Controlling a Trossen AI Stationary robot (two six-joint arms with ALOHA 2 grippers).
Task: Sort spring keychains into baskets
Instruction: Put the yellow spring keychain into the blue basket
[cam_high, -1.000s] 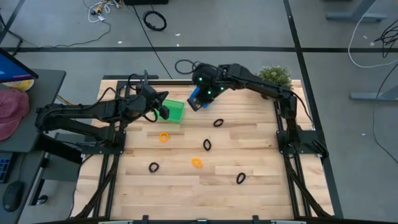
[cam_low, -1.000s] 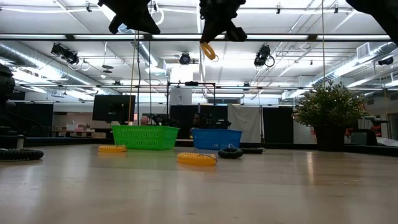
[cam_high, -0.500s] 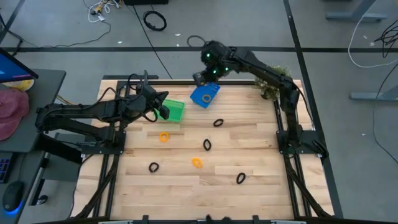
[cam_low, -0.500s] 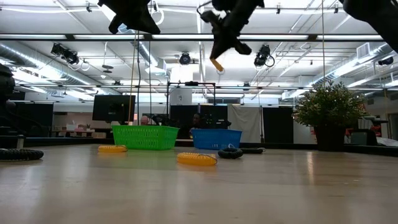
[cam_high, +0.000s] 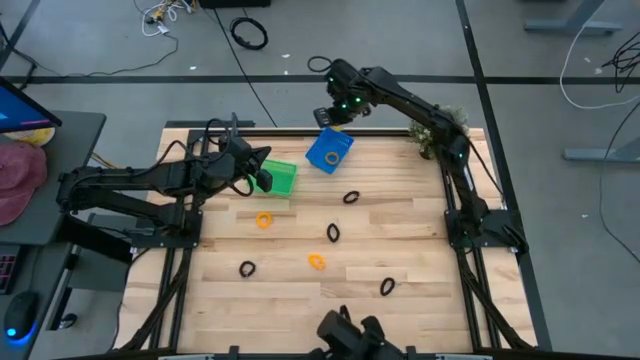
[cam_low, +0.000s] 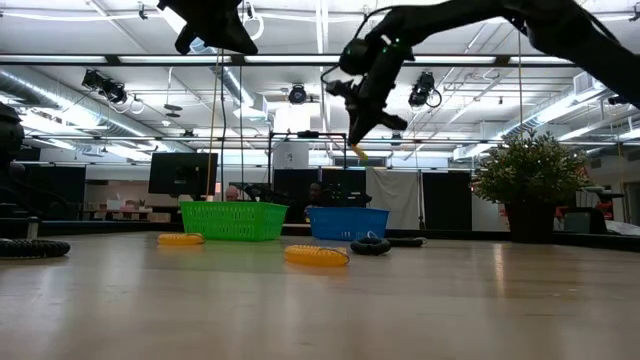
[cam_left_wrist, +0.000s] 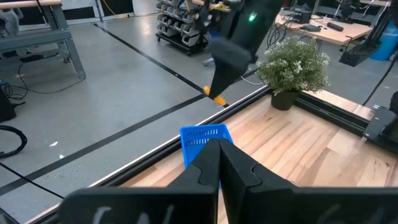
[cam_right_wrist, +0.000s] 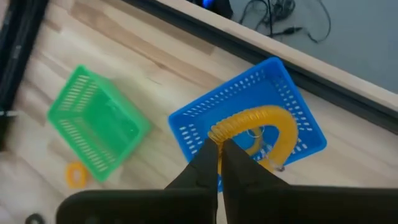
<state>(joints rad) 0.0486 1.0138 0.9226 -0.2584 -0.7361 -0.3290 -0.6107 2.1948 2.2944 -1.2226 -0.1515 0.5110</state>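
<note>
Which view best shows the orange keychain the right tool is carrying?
The right wrist view: the orange keychain arcs from the right tool, pinched at one end over the blue basket. The left wrist and low views show only an orange tip. In the high view it barely shows.

Left gripper (cam_low: 212, 22) cut off by low view's top edge; finger state not readable there. Orange keychain (cam_right_wrist: 261, 134) partly hidden behind right gripper (cam_right_wrist: 218, 149) fingers in right wrist view; in low view shows only as tiny orange tip (cam_low: 360, 154). Green basket (cam_high: 279, 178) partly covered by left arm in high view. Blue basket (cam_left_wrist: 203, 139) lower part hidden behind left gripper's fingers (cam_left_wrist: 239, 169). Dark object (cam_high: 350, 335) at high view's bottom edge cut off, unidentifiable.
</note>
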